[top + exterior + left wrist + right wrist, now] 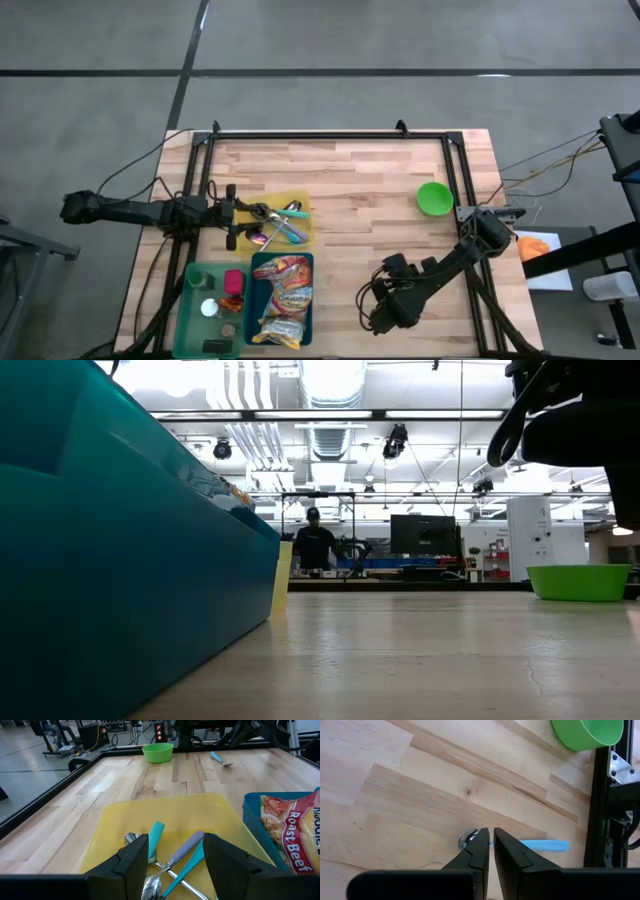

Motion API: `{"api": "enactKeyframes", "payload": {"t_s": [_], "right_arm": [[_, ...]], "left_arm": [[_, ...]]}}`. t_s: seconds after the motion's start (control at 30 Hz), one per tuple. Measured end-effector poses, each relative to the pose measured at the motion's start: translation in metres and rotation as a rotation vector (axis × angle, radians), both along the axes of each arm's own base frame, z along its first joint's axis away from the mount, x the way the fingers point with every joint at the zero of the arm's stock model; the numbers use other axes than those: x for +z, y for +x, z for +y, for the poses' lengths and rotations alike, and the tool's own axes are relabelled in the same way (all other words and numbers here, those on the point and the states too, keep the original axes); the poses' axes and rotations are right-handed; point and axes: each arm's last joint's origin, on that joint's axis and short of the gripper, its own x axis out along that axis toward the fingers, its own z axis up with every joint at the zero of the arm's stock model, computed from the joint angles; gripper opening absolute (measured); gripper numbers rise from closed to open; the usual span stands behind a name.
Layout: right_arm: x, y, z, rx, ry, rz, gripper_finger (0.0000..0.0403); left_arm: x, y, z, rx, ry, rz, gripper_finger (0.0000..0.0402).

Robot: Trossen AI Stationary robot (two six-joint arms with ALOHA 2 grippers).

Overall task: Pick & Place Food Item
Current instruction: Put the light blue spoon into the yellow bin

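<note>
Packed together in the teal bin [250,312] at the near edge of the surface [360,175]: the food packets [283,295], one labelled roast beef noodles. No sign of any packet lifted out, and none lying anywhere else.

Just beside the bin, on the far side: a yellow tray [300,202] with a loose pile of utensils [278,222]. On the bin's other flank, toward the left arm's side: a green tray [190,300] of small items, too small to name.

Directly over the yellow tray, not the bin: the left end effector [250,217], fingers [135,862] spread about halfway, utensils visible below and between them, nothing pinched as far as can be seen.

Well apart, on open wood toward the right: the right end effector [405,269], fingers pressed together, empty, low over a blue-handled spoon [545,845] lying flat on the boards. Farther off by the right rail: a green bowl [434,197], empty as far as can be seen.

Judged barely begun: no food gripped or moved. Left to do: the whole pick, carry and release. Destination not clear from the layout; possibly the bowl.
</note>
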Motion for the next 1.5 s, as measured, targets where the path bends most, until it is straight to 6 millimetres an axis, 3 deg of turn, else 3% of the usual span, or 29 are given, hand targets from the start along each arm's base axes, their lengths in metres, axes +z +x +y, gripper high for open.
{"api": "enactKeyframes", "payload": {"t_s": [0.13, 0.53, 0.73, 0.87, 1.03, 1.23, 1.5], "right_arm": [[0.0, 0.0, 0.0, -0.035, -0.023, -0.036, 0.0035], [0.007, 0.001, 0.001, 0.015, 0.031, -0.073, 0.0166], [0.0, 0.003, 0.0, -0.07, 0.044, -0.067, 0.0176], [-0.002, 0.003, 0.005, -0.02, 0.05, -0.084, 0.0176], [0.0, -0.015, 0.021, 0.041, -0.158, -0.279, 0.0176], [-0.026, -0.037, 0.056, 0.147, -0.202, -0.288, 0.0176], [-0.07, -0.032, 0.084, 0.149, -0.203, -0.097, 0.0176]], "left_arm": [[0.0, 0.0, 0.0, 0.0, 0.0, 0.0, 0.0189], [0.0, 0.0, 0.0, 0.0, 0.0, 0.0, 0.0189], [0.0, 0.0, 0.0, 0.0, 0.0, 0.0, 0.0189], [0.0, 0.0, 0.0, -0.001, 0.0, 0.0, 0.0189], [0.0, 0.0, 0.0, 0.0, 0.0, 0.0, 0.0189], [0.0, 0.0, 0.0, 0.0, 0.0, 0.0, 0.0189], [0.0, 0.0, 0.0, -0.001, 0.0, 0.0, 0.0189]]}}
